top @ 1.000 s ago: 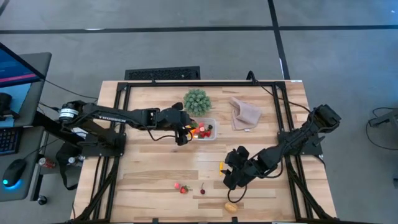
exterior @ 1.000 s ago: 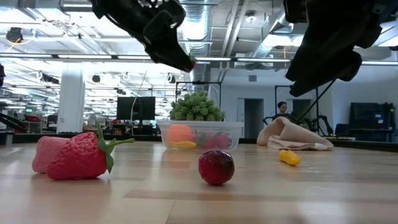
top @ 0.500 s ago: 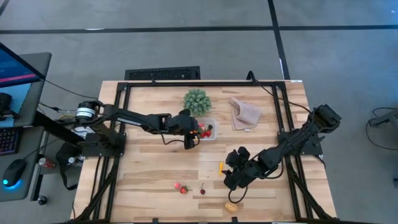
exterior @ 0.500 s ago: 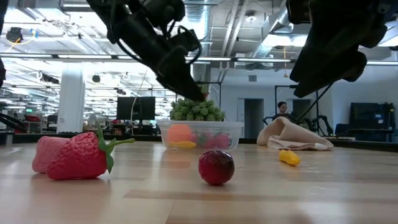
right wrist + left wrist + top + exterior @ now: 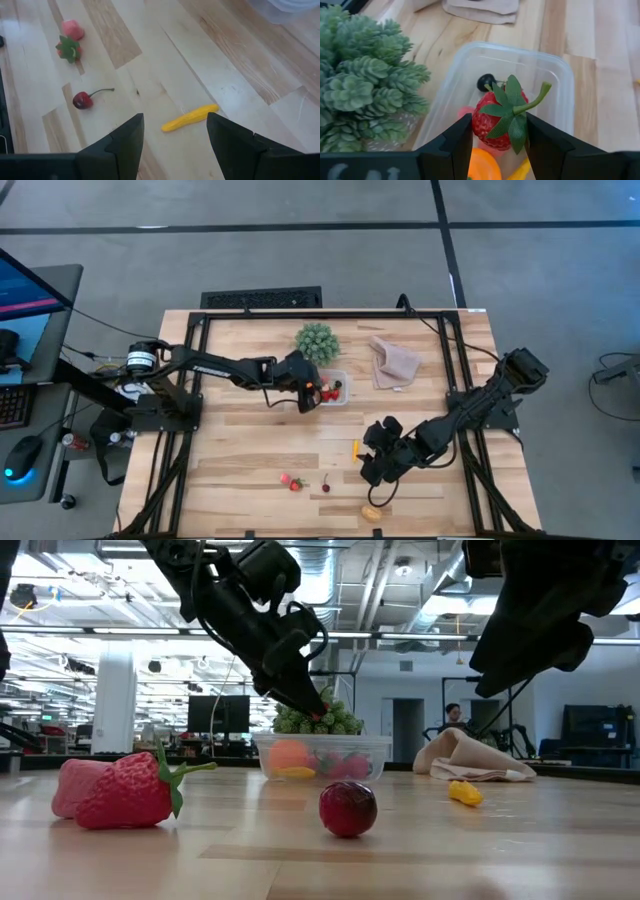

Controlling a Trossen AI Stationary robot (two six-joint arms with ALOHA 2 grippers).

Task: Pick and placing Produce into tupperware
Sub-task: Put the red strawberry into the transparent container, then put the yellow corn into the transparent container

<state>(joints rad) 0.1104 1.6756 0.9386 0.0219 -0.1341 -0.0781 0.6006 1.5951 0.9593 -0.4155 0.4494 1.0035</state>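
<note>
Since a second ago, my left gripper (image 5: 313, 393) has travelled right and down over the tupperware (image 5: 339, 400); before, it hung higher and short of the rim. Right arm unchanged.

Left fingers (image 5: 451, 145) are clamped on a toy strawberry (image 5: 496, 121), red body, green leaves and stem facing the wrist camera. The berry hangs directly above the container's interior. Low view puts the gripper tip level with the top of the green spiky plant (image 5: 318, 712), just above the container rim.

Tupperware sits centre of the high view, slightly below middle, immediately below the plant (image 5: 316, 340). Inside it I see a dark round piece (image 5: 485, 81), an orange piece (image 5: 484, 166), and something yellow at the wrist frame's lower edge. Beige cloth (image 5: 394, 361) lies to the container's right.

Right gripper (image 5: 372, 465) hovers in the lower centre-right of the high view, fingers standing apart, nothing between them. Its wrist camera looks down on a yellow pepper-like piece (image 5: 190, 118) on the wood, which shows just above and left of the gripper in the high view (image 5: 355, 447).

Loose produce still on the table, lower centre of the high view: a second strawberry beside a pink piece (image 5: 291, 481), a cherry (image 5: 325, 486) just right of them, and a tan-yellow piece (image 5: 371, 512) near the bottom edge.
</note>
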